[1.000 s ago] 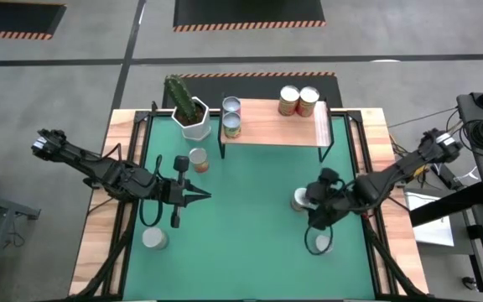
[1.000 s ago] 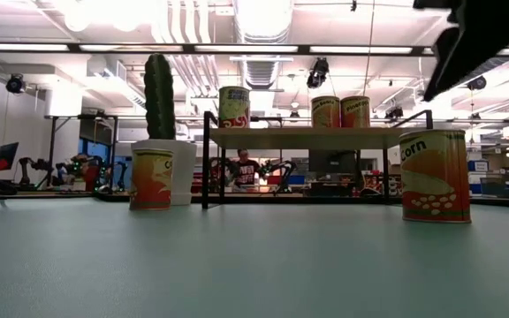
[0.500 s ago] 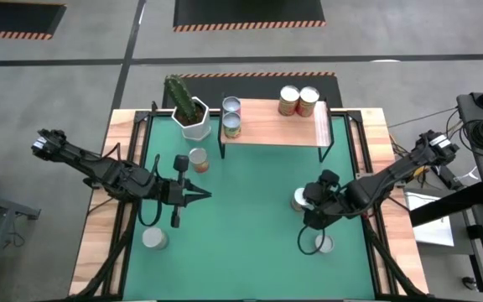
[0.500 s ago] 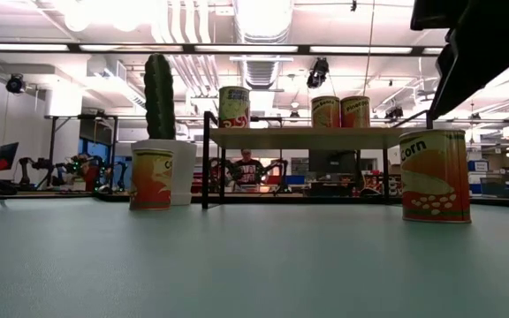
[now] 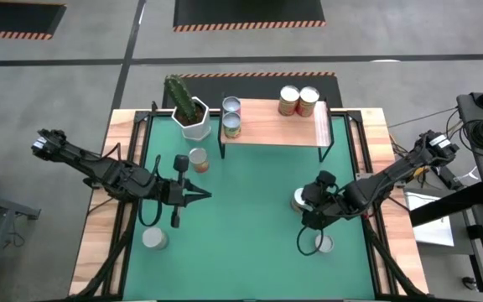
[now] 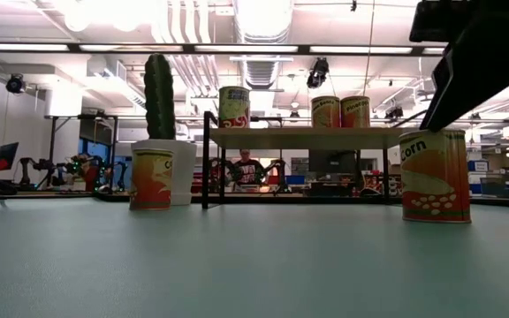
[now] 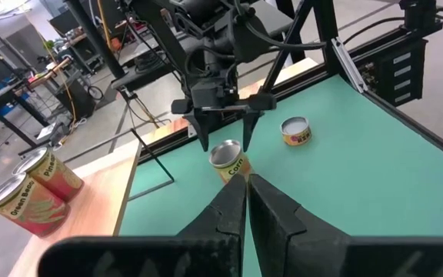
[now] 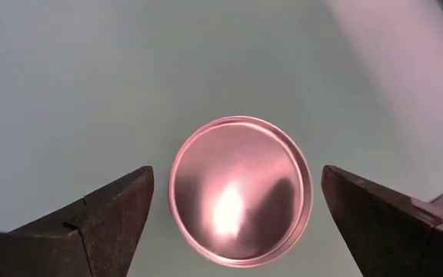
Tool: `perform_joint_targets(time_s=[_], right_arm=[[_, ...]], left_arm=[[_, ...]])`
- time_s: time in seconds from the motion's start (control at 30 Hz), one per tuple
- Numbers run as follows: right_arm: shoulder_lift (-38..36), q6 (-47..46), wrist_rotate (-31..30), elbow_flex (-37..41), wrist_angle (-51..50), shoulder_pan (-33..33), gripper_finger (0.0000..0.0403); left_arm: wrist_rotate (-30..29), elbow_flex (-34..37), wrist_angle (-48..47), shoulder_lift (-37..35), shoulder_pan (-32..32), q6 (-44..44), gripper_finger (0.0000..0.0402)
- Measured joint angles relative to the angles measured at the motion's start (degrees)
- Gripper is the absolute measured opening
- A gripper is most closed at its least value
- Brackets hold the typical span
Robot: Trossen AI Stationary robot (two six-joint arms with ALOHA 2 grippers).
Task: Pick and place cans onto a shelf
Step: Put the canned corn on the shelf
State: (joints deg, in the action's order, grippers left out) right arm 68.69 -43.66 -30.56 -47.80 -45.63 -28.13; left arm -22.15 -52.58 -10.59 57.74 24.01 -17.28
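Note:
A can labelled "Corn" (image 5: 298, 199) (image 6: 434, 177) (image 7: 229, 160) stands upright on the green mat at the right. My right gripper (image 7: 225, 142) (image 8: 237, 185) hangs open just above it, pointing steeply down. One finger is on each side of the can's silvery top (image 8: 239, 200), and neither touches it. My left gripper (image 5: 201, 195) (image 7: 247, 181) is shut, holds nothing and hovers over the mat's left half. The shelf (image 5: 279, 126) at the far edge carries several cans, two of them (image 5: 298, 101) at its right end.
Other cans stand on the mat: one near the right front (image 5: 324, 243) (image 7: 294, 131), one at the left front (image 5: 153, 239), one by the shelf's left leg (image 5: 198, 159) (image 6: 151, 179). A cactus in a white pot (image 5: 193, 113) stands at the far left.
My right gripper has come down toward the Corn can, its fingers still spread. The can and my left arm have kept still.

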Motion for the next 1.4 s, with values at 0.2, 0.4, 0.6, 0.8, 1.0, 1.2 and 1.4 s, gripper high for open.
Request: perform_joint_targets(time_s=[0.2,0.4,0.6,0.8,1.0,1.2,1.4], right_arm=[[0.0,0.08,-2.08,1.13,0.42,0.01,0.0364],[0.0,-0.56,-2.46,3.57,2.7,0.01,0.0364],[-0.02,-1.36,-2.46,5.03,5.64,0.01,0.0364],[-0.02,-2.3,-2.46,7.85,8.38,0.01,0.0364],[-0.02,-2.82,-2.46,9.36,11.32,0.01,0.0364],[-0.02,-2.86,-2.48,8.94,11.88,0.01,0.0346],[-0.07,-3.01,-2.42,8.84,12.11,0.01,0.0302]], left_arm=[[0.0,0.0,0.21,0.0,0.0,0.0,0.0],[0.0,0.0,0.31,0.02,0.0,0.0,0.0],[0.0,0.0,0.31,0.04,0.0,0.0,0.0],[0.0,0.0,0.33,0.04,0.0,0.0,0.0],[0.02,0.0,0.35,0.04,0.0,0.0,0.0],[0.02,0.0,0.37,0.04,0.0,0.0,0.0],[0.02,0.0,0.36,0.04,-0.01,0.0,0.0]])
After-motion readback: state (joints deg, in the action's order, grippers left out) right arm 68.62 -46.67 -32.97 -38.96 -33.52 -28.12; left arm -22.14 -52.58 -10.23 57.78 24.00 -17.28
